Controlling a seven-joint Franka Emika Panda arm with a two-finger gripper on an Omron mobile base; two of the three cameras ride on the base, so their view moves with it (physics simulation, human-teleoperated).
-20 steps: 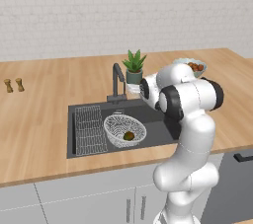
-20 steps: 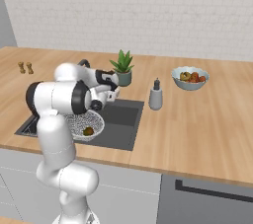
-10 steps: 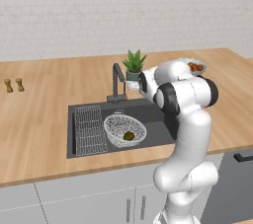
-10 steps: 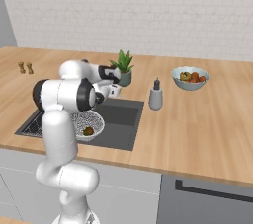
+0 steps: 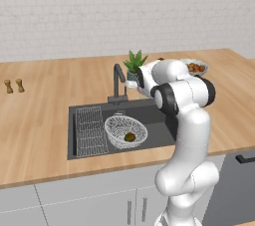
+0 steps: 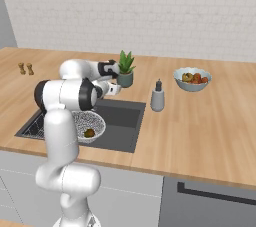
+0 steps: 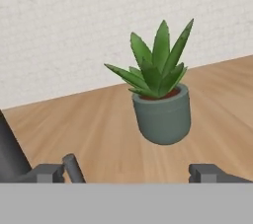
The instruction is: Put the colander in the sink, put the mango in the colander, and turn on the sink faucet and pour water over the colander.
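The fingers (image 7: 132,172) stand wide apart with nothing between them; in the hand view one dark tip (image 7: 44,172) rises at the lower left and the other at the lower right, with bare wooden table (image 7: 99,129) in the gap. Just beside the left tip a short grey rod (image 7: 74,167) sticks up, and a dark upright shape runs along that view's left edge; whether these belong to the sink faucet (image 5: 118,81) I cannot tell for certain. Straight ahead of the fingers, a little way off, stands a spiky green plant in a grey-green pot (image 7: 163,104), upright on the table before the white brick wall (image 7: 74,30).

In the left base view the hand (image 5: 135,81) is held level, just beside the faucet's bent spout and in front of the plant, above the back edge of the sink (image 5: 159,118). The forearm reaches forward from a raised, sharply bent elbow, and the rest of the white arm drops straight to the base in front of the cabinet.

The colander (image 5: 125,131) sits in the basin beside the ribbed rack (image 5: 90,130), and the mango (image 5: 130,137) lies inside it. No water shows at the spout.

Further right on the table stand a grey dispenser bottle (image 6: 158,97) and a pale fruit bowl (image 6: 192,79); two small shakers (image 5: 14,86) stand far to the left.
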